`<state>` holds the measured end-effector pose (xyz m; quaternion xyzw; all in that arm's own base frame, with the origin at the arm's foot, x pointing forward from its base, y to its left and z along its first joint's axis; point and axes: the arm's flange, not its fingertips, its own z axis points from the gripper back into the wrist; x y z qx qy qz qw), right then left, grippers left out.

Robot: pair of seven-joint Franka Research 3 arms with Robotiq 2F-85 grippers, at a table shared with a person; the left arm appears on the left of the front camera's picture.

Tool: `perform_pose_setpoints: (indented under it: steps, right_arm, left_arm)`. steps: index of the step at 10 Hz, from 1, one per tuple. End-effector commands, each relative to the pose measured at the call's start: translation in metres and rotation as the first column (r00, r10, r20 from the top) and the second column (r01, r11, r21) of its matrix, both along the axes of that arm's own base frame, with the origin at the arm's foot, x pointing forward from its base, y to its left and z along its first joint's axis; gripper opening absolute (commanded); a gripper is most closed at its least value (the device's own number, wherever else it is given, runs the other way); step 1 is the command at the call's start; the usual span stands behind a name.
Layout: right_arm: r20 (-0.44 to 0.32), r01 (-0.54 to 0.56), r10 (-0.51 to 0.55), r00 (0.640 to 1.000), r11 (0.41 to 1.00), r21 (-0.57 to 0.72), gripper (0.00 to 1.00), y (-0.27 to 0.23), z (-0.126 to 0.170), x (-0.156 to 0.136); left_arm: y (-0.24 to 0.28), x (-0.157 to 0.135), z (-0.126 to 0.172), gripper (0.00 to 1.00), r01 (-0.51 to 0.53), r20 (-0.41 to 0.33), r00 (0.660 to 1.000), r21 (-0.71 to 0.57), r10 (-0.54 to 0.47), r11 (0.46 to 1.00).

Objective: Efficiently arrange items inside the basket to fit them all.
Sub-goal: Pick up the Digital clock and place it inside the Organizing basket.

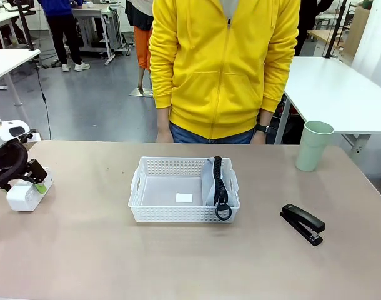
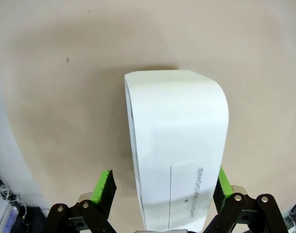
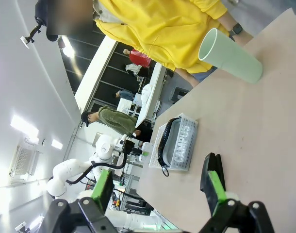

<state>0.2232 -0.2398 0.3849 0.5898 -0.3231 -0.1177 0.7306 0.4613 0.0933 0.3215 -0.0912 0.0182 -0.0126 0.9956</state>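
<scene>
Right fingers (image 3: 103,188): spread wide with nothing between them; wrist rolled, so the room stands sideways.
Stapler: black stapler (image 1: 301,223) lies on the beige tabletop (image 1: 84,250), right of the basket and apart from it.
Left arm: low at the tabletop's left end; left fingers (image 2: 103,187) spread apart, straddling the small white rounded box (image 2: 177,145), with one pad clear of it.
Basket: shallow white perforated plastic basket (image 1: 178,214) at mid-tabletop.
Pouch: grey zippered pouch (image 1: 207,181) stands on edge along the basket's right wall. The front view shows the black zipper and ring; the right wrist view shows "CAMPUS".
Cup: tall pale green cup (image 1: 314,145) upright, far right.
Person: yellow hooded jacket (image 1: 225,69), standing at the far edge.
</scene>
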Motion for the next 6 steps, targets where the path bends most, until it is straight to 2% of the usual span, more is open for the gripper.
perform_pose_setpoints:
  steps: [1, 3, 4, 5, 6]
  right_arm:
    - [0.007, 0.001, -0.001, 1.0, 1.0, 0.006, 1.0, 0.0002, 0.0046, 0.001]
    - [0.007, 0.001, -0.001, 1.0, 1.0, 0.006, 1.0, 0.0002, 0.0046, 0.001]
    - [0.007, 0.001, -0.001, 1.0, 1.0, 0.006, 1.0, 0.0002, 0.0046, 0.001]
    - [0.007, 0.001, -0.001, 1.0, 1.0, 0.006, 1.0, 0.0002, 0.0046, 0.001]
    - [0.007, 0.001, -0.001, 1.0, 1.0, 0.006, 1.0, 0.0002, 0.0046, 0.001]
  left_arm:
    - [-0.0007, 0.007, -0.0017, 1.0, -0.03, 0.004, 1.0, 0.012, 0.03, 0.999]
    - [-0.0018, 0.0071, -0.0033, 1.0, -0.03, -0.001, 1.0, 0.022, 0.03, 0.999]
    - [-0.0015, 0.0071, -0.003, 0.9, -0.035, 0.001, 0.999, 0.023, 0.035, 0.999]
    - [-0.0026, 0.0064, -0.0033, 0.41, -0.028, -0.007, 1.0, 0.048, 0.028, 0.998]
    - [-0.0023, 0.0055, -0.0027, 0.31, -0.027, -0.005, 1.0, 0.051, 0.027, 0.998]
